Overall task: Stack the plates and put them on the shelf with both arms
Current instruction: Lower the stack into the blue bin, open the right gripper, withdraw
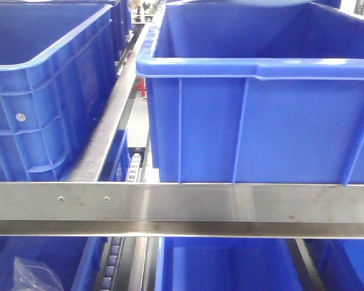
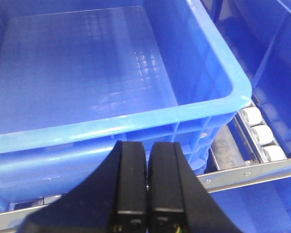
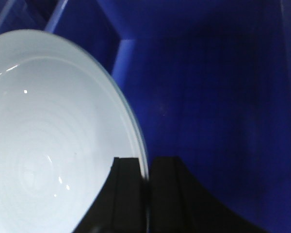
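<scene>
A white plate (image 3: 48, 141) fills the left of the right wrist view, above a blue crate (image 3: 208, 97). My right gripper (image 3: 147, 165) is shut on the plate's right rim, one finger on each side of the edge. Whether this is one plate or a stack cannot be told. In the left wrist view my left gripper (image 2: 148, 150) is shut with nothing between its fingers, just in front of an empty blue crate (image 2: 87, 82). The shelf's steel front rail (image 1: 182, 209) crosses the front view; the same rail (image 2: 252, 175) shows beside the left gripper. No gripper shows in the front view.
Two large blue crates (image 1: 42, 91) (image 1: 261, 115) stand on the shelf level above the rail, more blue crates (image 1: 224, 267) below it. White rollers (image 2: 264, 136) run along a track right of the left crate. A crumpled clear bag (image 1: 33, 276) lies lower left.
</scene>
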Motion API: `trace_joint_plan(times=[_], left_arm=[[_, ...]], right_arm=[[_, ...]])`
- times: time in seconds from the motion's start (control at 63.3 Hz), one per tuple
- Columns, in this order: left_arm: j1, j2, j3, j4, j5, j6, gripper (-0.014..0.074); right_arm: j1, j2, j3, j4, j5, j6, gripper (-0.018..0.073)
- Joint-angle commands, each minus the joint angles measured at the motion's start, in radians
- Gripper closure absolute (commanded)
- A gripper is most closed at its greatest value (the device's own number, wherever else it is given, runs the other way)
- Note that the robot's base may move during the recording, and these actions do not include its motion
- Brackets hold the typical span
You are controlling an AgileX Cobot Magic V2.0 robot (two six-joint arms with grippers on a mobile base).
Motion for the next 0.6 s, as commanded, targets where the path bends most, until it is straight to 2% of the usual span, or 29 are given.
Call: trace_joint_plan(times=[0.0, 0.221, 0.584], left_arm=[[0.001, 0.0, -0.028, -0.008, -0.081, -0.005, 0.0512], [0.001, 0.0, -0.028, -0.008, -0.081, -0.005, 0.0512], [0.001, 0.0, -0.028, -0.008, -0.081, -0.005, 0.0512]], right_arm=[[-0.007, 0.063, -0.076, 0.018, -0.084, -0.002, 0.0503], [-0.007, 0.237, -0.134, 0.018, -0.087, -0.006, 0.0503], [-0.007, 0.355, -0.136, 0.017, -0.088, -0.037, 0.0503]])
